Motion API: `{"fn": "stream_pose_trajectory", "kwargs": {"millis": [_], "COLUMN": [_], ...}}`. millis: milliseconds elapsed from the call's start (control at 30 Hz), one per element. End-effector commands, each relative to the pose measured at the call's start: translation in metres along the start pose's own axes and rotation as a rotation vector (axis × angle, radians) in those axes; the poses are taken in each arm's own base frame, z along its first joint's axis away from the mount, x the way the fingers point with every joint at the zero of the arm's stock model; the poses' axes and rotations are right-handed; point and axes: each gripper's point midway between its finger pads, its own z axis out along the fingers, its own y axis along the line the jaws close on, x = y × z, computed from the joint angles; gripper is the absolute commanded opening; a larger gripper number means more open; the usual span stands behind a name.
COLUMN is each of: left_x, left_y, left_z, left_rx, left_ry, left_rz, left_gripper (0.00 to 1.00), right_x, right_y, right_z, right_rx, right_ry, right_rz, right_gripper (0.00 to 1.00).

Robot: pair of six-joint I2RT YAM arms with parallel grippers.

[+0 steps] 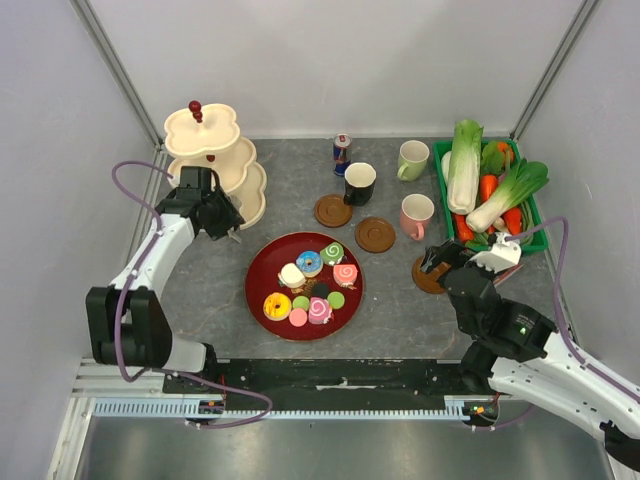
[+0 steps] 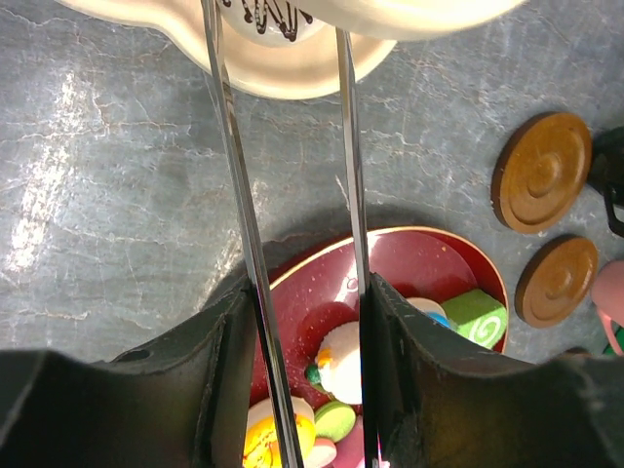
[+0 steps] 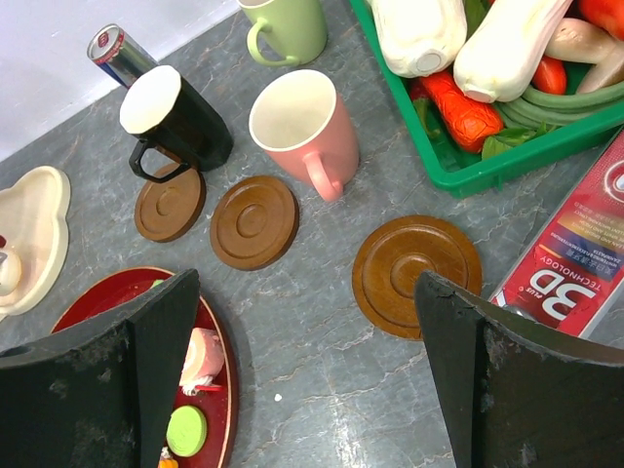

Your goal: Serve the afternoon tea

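Red plate [image 1: 270, 258] of pastries [image 1: 312, 283] lies mid-table in the top view, with the mugs [image 1: 415, 213] behind it. The left claw [image 1: 230, 222] hangs at the cream tiered stand [image 1: 215, 135], and the right claw [image 1: 437, 262] hangs over a coaster [image 1: 425, 280].

Left wrist view: its thin blades stand half apart around a chocolate-drizzled pastry [image 2: 263, 15] at the stand. Whether they pinch it cannot be told.

Right wrist view: the jaws gape wide above the coaster, holding nothing.

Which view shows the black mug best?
Right wrist: the black mug is close and whole, handle visible. Top external shows it small from above; left wrist catches only a dark sliver at the frame's right edge.
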Motion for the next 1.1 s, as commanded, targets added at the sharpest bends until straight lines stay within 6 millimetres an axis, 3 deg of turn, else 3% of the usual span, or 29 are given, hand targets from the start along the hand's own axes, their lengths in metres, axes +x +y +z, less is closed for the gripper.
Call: {"fn": "stream_pose_trajectory", "kwargs": {"millis": [0,167,367,767,1067], "left_x": [-0.015,-0.011,-0.010,-0.014,0.013], "left_y": [-0.006,-0.004,-0.004,-0.013,-0.004], "left_z": [0.016,0.026,0.022,-0.008,-0.045], "left_rx": [0.029,0.025,0.032,0.079,0.121], "left_ry": [-0.028,0.006,0.005,-0.028,-0.016], "left_rz": [-0.029,-0.041,-0.048,-0.034,-0.033], "left_gripper": [0.50,0.52,0.58,0.65,0.65], "right_x": [-0.018,-0.020,-0.018,-0.017,-0.015], "right_y": [0.003,0.002,0.002,0.003,0.003], "right_z": [-0.003,-0.004,-0.003,-0.004,-0.005], "right_rx": [0.011,0.009,0.010,0.002,-0.012], "right_ry": [-0.044,-0.050,-0.043,-0.037,-0.029], "right_rz": [0.055,0.069,0.068,0.072,0.086], "right_gripper": [0.98,0.98,0.98,0.98,0.98]}}
